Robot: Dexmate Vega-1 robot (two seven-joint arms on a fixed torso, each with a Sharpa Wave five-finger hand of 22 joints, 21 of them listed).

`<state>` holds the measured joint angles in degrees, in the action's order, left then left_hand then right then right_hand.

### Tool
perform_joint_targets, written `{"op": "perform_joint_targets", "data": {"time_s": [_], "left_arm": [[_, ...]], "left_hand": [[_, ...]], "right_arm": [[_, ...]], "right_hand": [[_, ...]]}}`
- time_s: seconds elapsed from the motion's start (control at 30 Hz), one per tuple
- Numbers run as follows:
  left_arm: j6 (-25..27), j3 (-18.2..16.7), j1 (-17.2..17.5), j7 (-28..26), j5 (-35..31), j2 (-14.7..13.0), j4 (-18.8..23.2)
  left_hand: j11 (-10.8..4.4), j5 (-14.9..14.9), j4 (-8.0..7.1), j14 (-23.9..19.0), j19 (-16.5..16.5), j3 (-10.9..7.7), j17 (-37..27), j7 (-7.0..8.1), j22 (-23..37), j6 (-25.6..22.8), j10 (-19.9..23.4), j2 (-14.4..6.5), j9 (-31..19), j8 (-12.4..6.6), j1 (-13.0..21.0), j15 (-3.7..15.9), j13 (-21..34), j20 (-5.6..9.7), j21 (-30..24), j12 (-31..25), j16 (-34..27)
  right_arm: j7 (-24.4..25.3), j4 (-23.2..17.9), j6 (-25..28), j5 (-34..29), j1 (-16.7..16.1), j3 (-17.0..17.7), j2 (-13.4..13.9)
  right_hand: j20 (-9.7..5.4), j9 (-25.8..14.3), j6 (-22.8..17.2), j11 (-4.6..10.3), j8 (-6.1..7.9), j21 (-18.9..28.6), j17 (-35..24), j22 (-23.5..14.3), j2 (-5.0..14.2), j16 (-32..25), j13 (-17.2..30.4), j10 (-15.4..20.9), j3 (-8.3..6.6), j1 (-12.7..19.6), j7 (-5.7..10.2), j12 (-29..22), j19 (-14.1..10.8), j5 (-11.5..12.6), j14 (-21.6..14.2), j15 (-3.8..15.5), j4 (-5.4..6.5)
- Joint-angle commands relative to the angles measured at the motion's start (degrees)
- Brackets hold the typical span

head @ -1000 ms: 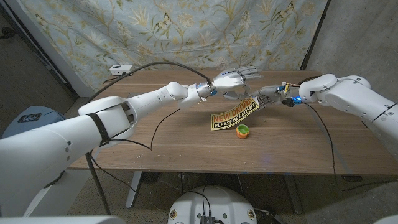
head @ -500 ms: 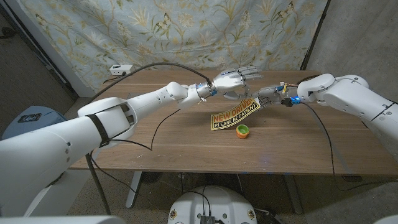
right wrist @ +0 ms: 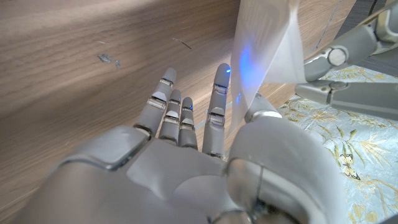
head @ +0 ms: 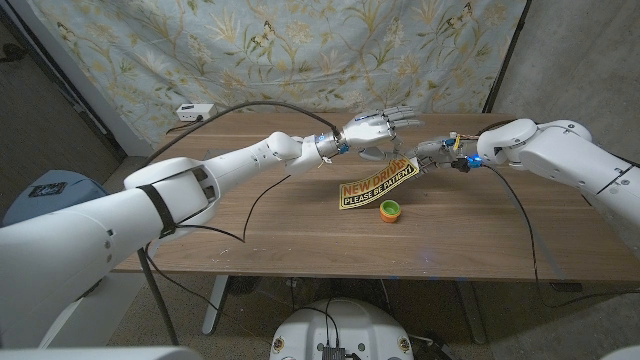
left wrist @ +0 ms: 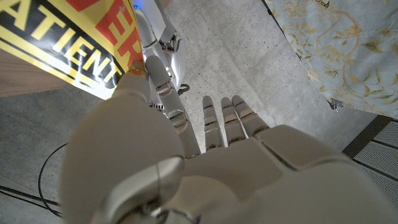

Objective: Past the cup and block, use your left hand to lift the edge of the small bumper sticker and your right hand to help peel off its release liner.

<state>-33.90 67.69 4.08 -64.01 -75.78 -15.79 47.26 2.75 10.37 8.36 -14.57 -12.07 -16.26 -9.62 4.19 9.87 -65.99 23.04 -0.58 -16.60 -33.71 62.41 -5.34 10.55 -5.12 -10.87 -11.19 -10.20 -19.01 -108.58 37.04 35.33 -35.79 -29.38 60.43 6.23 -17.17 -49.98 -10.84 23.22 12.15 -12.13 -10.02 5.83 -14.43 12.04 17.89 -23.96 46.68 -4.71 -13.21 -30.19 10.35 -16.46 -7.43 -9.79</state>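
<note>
My right hand (head: 432, 152) pinches the bumper sticker (head: 376, 182), long axis slanting down from it; my left hand (head: 372, 127) pinches the sticker's edge above the wooden worktop (head: 270, 225)

Glossy white arms (head: 150, 200), black cables, pale grey jointed hands (head: 375, 127) with blue-lit wrists

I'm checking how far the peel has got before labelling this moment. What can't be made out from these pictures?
- Head view: where the right hand grips the sticker is too small to see.
- Right wrist view: the pale sheet is blurred; liner or sticker back, unclear.
- Left wrist view: the left hand covers most of the sticker.
</note>
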Motion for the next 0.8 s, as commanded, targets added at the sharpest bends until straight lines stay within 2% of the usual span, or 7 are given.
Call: {"op": "perform_joint_targets", "data": {"time_s": [0.03, 0.4, 0.8], "left_arm": [[-0.4, -1.4, 0.6, 0.0, -0.9, 0.2, 0.1], [-0.2, -1.9, 1.0, 0.0, -1.0, -0.3, 1.2], [0.1, -1.7, 1.2, 0.0, -0.6, -1.5, 3.2]], "left_hand": [[-0.50, -0.1, 0.02, -0.5, -0.1, 0.06, -0.1, 0.37, 0.1, 0.0, 0.3, -0.1, -0.2, -0.37, -0.3, -0.17, 0.1, 0.24, -0.2, -0.4, -0.3], [-0.59, -0.1, 0.02, -0.7, -0.1, 0.09, -0.1, 0.38, 0.1, 0.1, 0.5, -0.1, -0.2, -0.44, -0.4, -0.07, 0.1, 0.26, -0.2, -0.4, -0.3], [-0.64, -0.1, 0.03, -0.8, -0.2, 0.12, -0.1, 0.41, 0.1, 0.1, 0.6, -0.1, -0.1, -0.48, -0.4, 0.01, 0.1, 0.30, -0.2, -0.4, -0.2]], "right_arm": [[1.3, -0.5, 0.8, -0.4, -0.1, 0.0, 0.0], [1.6, -1.0, 1.6, -0.4, 0.1, 0.1, 0.2], [2.5, -1.9, 1.7, -0.1, -0.7, 0.8, 1.0]], "right_hand": [[0.05, -0.3, -0.9, 0.11, 0.58, 0.5, -0.3, -0.1, 0.08, -0.4, 0.1, 0.8, -0.43, 0.8, -0.02, -0.6, -0.8, -0.2, -0.6, 0.27, -0.10], [-0.03, -0.7, -1.4, 0.02, 1.04, 0.6, -0.2, -0.1, -0.23, -0.5, 0.1, 1.2, -0.39, 1.5, 0.20, -0.5, -1.4, -0.2, -1.2, 0.39, -0.28], [-0.27, -1.1, -2.5, 0.55, 1.82, 0.6, -0.2, 0.0, -0.66, -0.7, 0.0, 2.1, -0.40, 2.7, 0.37, -0.4, -2.2, -0.2, -2.1, 0.78, -0.43]]}}
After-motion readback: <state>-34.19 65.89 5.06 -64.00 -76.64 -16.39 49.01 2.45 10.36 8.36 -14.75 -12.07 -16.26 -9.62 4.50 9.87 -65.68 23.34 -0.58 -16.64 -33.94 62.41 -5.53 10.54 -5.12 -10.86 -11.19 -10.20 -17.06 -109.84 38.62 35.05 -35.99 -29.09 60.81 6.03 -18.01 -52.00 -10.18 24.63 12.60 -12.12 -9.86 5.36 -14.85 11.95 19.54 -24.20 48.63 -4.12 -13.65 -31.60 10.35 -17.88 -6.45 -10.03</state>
